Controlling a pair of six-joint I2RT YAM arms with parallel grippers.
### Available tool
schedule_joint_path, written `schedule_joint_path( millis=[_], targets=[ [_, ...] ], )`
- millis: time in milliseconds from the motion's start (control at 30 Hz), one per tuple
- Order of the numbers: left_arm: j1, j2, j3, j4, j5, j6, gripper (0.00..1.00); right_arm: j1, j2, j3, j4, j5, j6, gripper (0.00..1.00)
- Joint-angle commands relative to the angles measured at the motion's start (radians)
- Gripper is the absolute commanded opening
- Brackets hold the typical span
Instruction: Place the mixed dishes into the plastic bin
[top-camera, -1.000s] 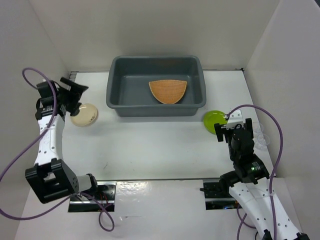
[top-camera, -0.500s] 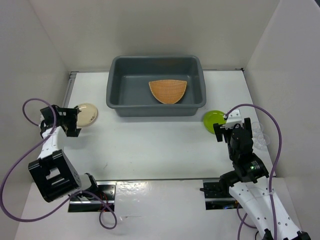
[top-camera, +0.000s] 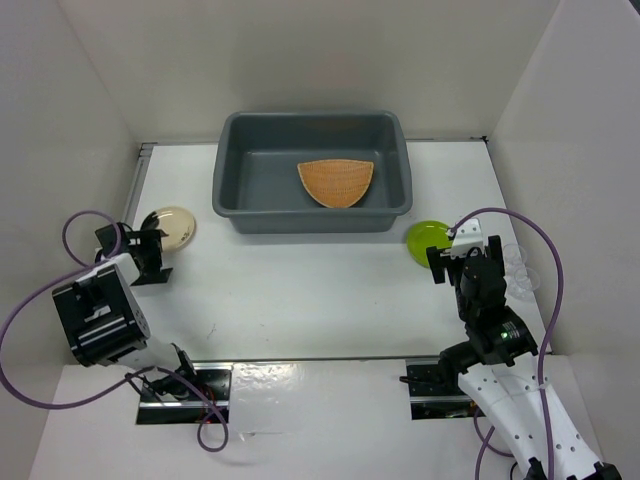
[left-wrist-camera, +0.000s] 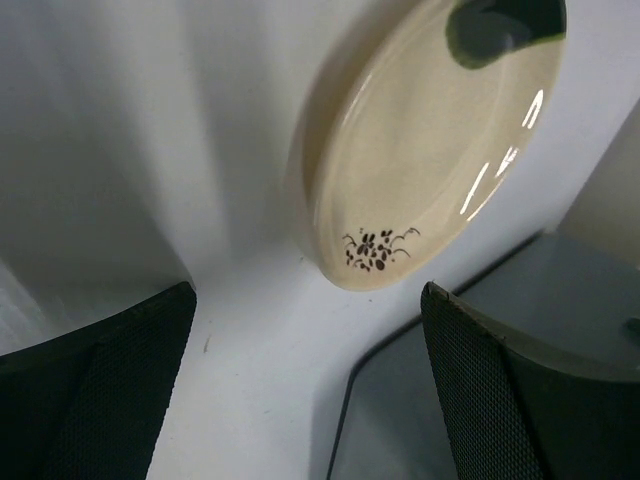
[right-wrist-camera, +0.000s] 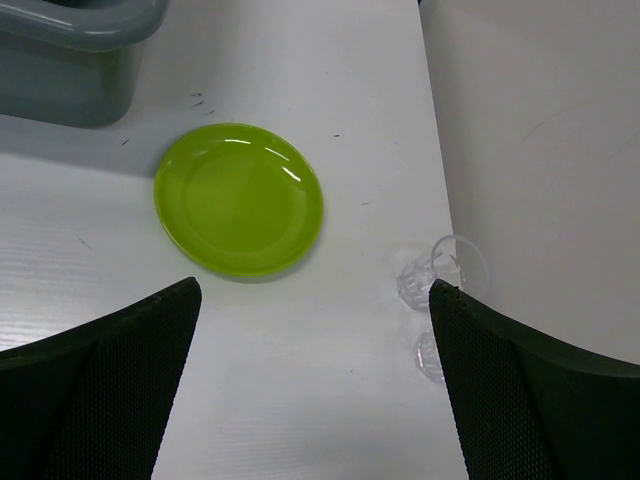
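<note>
top: orange-brown ribbed rounded-triangle plate (top-camera: 336, 182) lies in dark-grey plastic bin (top-camera: 310, 220), one done | left wrist: my left claw (left-wrist-camera: 310, 390) wide, empty; small cream round plate with dark marks (left-wrist-camera: 430, 150) just ahead, left of bin | right wrist: my right claw (right-wrist-camera: 315, 390) wide, empty; lime-green round dish (right-wrist-camera: 238, 198) and small clear cups (right-wrist-camera: 440, 275) right of bin, not yet in

No writing, label, brand, number or sign can be read in any view. The only printed markings are a dark-green patch and a small cluster of dark brown marks on the cream plate (left-wrist-camera: 430, 150). The left wrist view shows the cluster just inside the plate's lower rim, and it looks like a little sprig pattern, not letters or figures.
</note>
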Motion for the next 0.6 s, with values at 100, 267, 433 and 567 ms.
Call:
schedule_joint_path(
  millis=[100,267,433,567],
  targets=[
    [0.007,0.082,0.071,0.076,0.003,0.008,1.0,0.009,0.006,0.002,0.042,0.0,0.0,0.99],
    [0.007,0.219,0.111,0.122,0.063,0.029,1.0,0.009,0.026,-0.008,0.042,0.0,-0.009,0.99],
    [0.007,0.279,0.111,0.173,0.072,0.029,0.88,0.009,0.045,-0.008,0.042,-0.01,-0.009,0.99],
    [0.007,0.319,0.139,0.173,0.095,0.049,0.69,0.009,0.055,-0.008,0.042,-0.01,-0.009,0.99]
  ],
)
